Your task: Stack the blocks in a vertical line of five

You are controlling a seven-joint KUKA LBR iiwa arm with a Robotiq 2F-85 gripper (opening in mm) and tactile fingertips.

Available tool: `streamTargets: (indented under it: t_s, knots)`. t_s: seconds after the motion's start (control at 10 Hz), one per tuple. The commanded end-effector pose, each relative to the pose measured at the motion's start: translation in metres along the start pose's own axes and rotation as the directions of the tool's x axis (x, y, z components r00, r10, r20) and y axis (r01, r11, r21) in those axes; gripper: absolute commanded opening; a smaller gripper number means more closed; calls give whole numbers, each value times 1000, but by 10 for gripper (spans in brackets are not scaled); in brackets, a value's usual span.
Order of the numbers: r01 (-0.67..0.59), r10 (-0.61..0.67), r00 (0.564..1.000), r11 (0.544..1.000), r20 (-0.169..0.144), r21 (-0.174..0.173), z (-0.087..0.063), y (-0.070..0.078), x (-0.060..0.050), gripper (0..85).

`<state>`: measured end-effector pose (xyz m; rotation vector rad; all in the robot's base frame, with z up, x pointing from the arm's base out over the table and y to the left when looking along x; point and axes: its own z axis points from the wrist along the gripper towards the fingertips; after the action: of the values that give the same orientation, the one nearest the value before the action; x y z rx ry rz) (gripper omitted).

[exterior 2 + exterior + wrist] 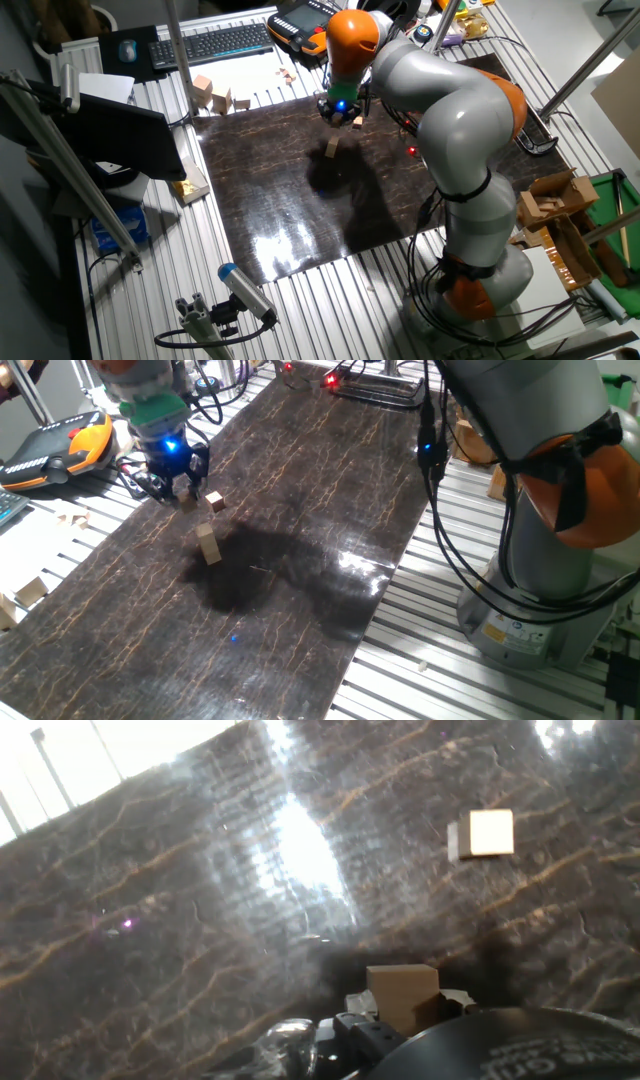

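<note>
The black two-finger gripper is gripping a small tan wooden cube above the dark marble-patterned tabletop, near a short tan-cube stack and a loose tan cube

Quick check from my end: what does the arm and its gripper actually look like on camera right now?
The arm is bulky, with rounded pale grey links and orange joint bands. Black cables hang beside it. A green collar and a glowing blue light sit above the small black two-finger gripper.
</note>
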<state>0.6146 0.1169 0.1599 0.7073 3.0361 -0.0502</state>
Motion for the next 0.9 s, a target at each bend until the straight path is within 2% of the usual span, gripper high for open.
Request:
streamTargets:
  t_s: [0.0, 0.5, 0.8]
  knots:
    - [-3, 3, 1000, 1000, -1, 1, 0, -1, 3, 10]
    - [-35, 35, 999, 999, 1, -1, 10, -2, 21, 10]
    - [-83, 83, 997, 997, 6, 11, 12, 2, 28, 10]
